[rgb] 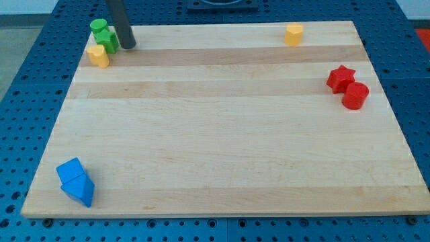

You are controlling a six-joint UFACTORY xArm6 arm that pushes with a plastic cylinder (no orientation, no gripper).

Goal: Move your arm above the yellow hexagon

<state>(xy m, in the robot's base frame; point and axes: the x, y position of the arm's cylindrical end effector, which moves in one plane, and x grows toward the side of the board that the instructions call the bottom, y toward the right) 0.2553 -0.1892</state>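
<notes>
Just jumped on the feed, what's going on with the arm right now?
My tip rests at the board's top-left corner, right beside the green blocks and a yellow block. The yellow hexagon sits alone near the top edge toward the view's right, far from my tip. Nothing is being pushed.

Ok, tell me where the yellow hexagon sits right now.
The yellow hexagon sits alone near the board's top edge, toward the view's right, far from my tip.
</notes>
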